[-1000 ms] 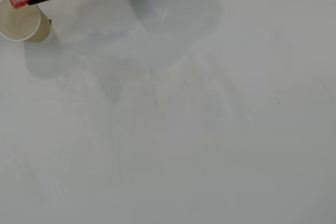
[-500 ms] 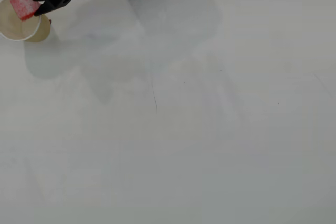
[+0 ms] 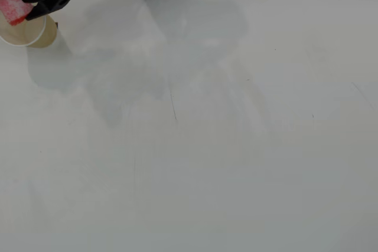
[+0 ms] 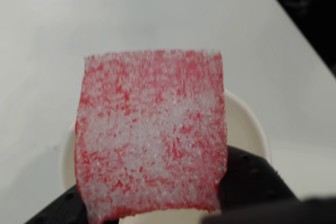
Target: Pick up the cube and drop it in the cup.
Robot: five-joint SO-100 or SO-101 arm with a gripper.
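Cube (image 3: 15,7) sits at the far upper-left corner of the overhead view, a red-pink block flecked with white, clamped in the black fingers (image 3: 26,9) of the arm; it hangs over the mouth of the cup (image 3: 41,35), overlapping the cup's upper-left rim as that view shows it; the cup stands upright on the white desk (image 3: 224,146), its cream rim round and its tan side showing toward the right; the black body of the arm reaches in from the top edge just above the cup, with red and black wires trailing along the top; a soft grey shadow spreads across the desk below and to the right of the cup.

In the wrist view the cube (image 4: 152,135) fills the middle of the picture, its speckled face square to the lens; dark parts of the fingers (image 4: 157,203) show at its lower left and lower right, closed in against the block's sides and holding it; behind the cube the pale rim of the cup (image 4: 249,124) curves out on both sides, so the block hangs directly over the opening; the desk (image 4: 131,14) stretches pale and bare beyond, ending at a dark edge in the upper right.
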